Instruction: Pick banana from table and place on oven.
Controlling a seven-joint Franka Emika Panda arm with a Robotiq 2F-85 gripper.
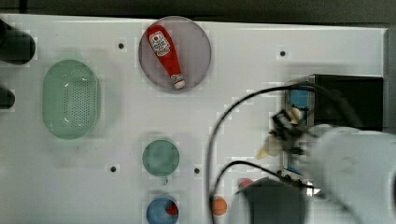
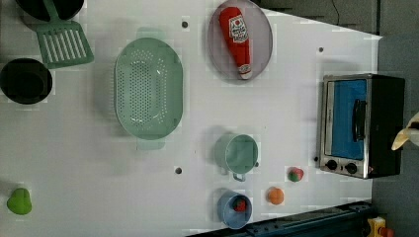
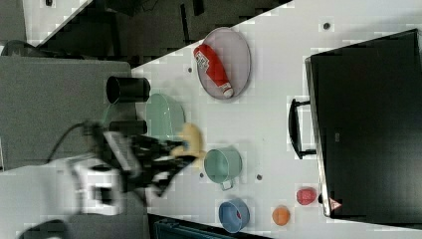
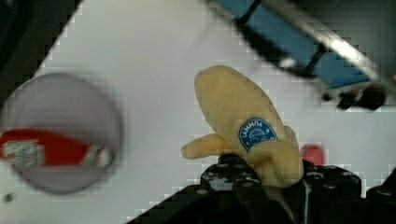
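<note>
Gripper (image 4: 268,179) pinches the banana (image 4: 243,121), lifted clear above the table (image 1: 243,56); oven (image 2: 365,123) top bare.

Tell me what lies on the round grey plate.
A red ketchup bottle lies on the plate, cap toward the plate's edge. Whatever is beneath the bottle is covered.

On the white surface (image 1: 243,60), a red ketchup bottle (image 1: 165,54) lies on a grey round plate (image 1: 196,46), with a green colander (image 1: 70,99) toward the top view's left. At the top view's right, the hand (image 1: 285,133) grips the pale banana (image 1: 272,147) just beside the oven (image 1: 348,100). A green cup (image 1: 160,157), a blue bowl (image 1: 158,211) and an orange ball (image 1: 219,206) sit lower down.
</note>
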